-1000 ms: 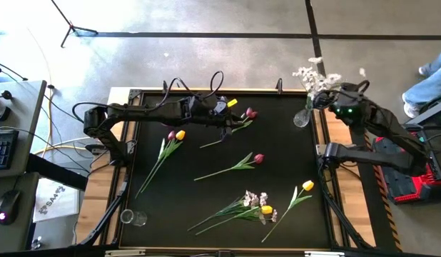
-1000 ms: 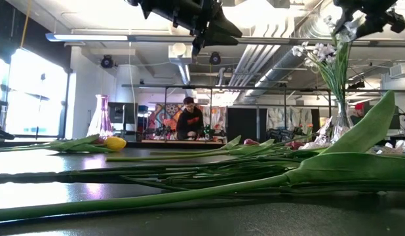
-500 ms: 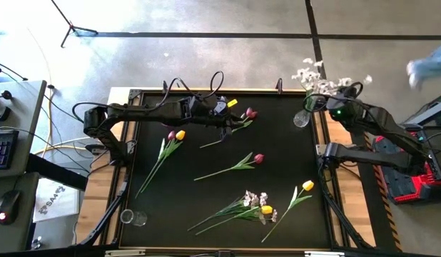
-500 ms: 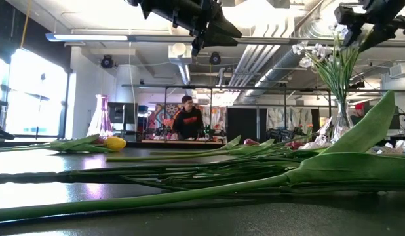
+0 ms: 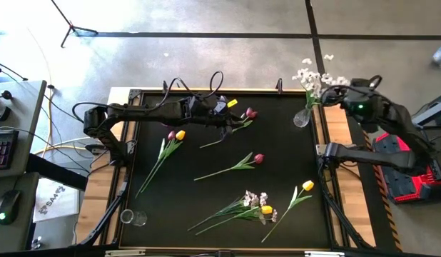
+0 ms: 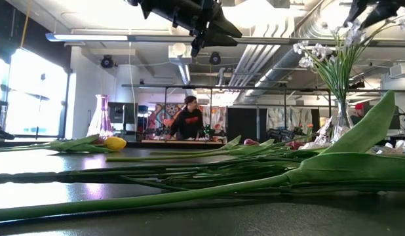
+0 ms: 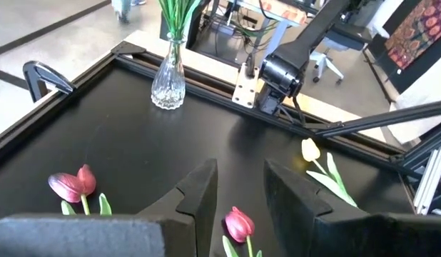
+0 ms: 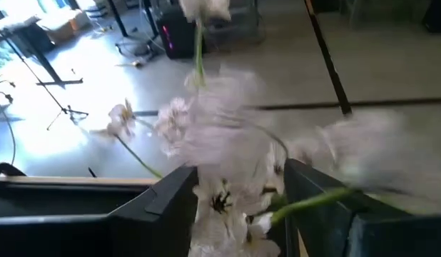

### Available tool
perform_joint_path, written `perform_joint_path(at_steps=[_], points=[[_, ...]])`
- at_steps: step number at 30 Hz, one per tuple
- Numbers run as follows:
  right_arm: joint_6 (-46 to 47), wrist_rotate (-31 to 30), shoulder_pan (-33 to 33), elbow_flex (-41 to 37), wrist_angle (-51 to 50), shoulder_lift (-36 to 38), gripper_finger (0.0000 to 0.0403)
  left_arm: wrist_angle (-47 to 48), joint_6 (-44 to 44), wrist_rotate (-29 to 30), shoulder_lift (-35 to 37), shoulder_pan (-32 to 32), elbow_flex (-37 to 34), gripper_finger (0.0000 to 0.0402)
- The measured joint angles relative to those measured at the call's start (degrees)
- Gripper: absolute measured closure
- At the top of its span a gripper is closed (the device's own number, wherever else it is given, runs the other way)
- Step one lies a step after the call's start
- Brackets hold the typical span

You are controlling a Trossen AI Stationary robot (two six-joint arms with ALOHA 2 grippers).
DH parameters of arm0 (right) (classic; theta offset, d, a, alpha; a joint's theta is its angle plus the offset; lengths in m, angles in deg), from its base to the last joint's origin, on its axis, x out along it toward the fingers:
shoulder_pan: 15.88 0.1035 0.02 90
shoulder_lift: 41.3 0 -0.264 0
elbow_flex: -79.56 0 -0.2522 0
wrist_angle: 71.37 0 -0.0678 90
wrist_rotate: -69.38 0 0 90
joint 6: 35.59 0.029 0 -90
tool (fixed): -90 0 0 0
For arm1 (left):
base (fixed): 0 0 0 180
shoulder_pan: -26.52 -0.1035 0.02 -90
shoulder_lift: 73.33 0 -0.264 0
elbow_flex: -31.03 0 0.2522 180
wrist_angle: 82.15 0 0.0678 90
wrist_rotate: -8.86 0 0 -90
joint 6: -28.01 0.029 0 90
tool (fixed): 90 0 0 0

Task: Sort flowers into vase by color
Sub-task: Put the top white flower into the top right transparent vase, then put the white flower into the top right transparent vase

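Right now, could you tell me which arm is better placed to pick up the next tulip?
Probably the left. Its hand hangs open above the dark red tulip, while the right hand is off by the vase, among the white blossoms.

Bench (image 5: 206, 193) is covered by a matt black sheet, faint glare seen on it in the low view; pale unfinished-looking wood strips (image 5: 335, 128) are exposed along its sides. Vase (image 7: 168, 78) is made of clear ribbed glass, glossy, with highlights on the belly. A second small clear glass vase (image 5: 133, 217) is seen at the near left corner. Flowers: red tulip (image 7: 237, 223) petals look satiny, slightly shiny; green stems and leaves (image 6: 360, 141) look smooth and plasticky; white blossoms (image 8: 213, 128) look soft, cloth-like. Left claw (image 7: 238, 196) fingers are matt dark plastic. Floor (image 5: 206, 61) is dull grey concrete, lightly mottled.
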Motion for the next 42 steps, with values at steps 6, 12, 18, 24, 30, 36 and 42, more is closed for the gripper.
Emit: perform_joint_path(at_steps=[6,12,18,24,30,36,42], points=[[-4.59,-0.56,0.00,4.41,0.93,0.01,0.0210,-1.14,-0.40,0.22,0.00,-0.13,0.00,0.0296],[-11.93,1.97,0.00,6.91,8.84,0.03,0.0210,-2.36,-0.55,0.48,0.00,-0.13,0.00,0.0296],[-16.57,21.07,0.00,6.41,23.54,-0.40,0.0210,2.18,-2.90,3.16,0.00,-1.87,0.00,0.0296],[-15.21,32.29,0.10,3.70,27.15,-4.41,0.0210,7.39,-0.60,3.35,0.00,-2.41,-1.82,0.0296],[-16.33,33.22,2.24,2.96,29.06,-8.86,0.0210,5.98,-1.97,3.29,-0.38,-0.66,-5.66,0.0296],[-18.67,34.42,6.13,2.96,37.97,-10.88,0.0210,8.69,2.65,0.09,-2.90,2.64,-7.17,0.0296],[-17.51,36.40,10.26,2.96,42.69,-10.54,0.0210,17.95,4.17,-3.27,-5.45,5.92,-7.21,0.0296]])
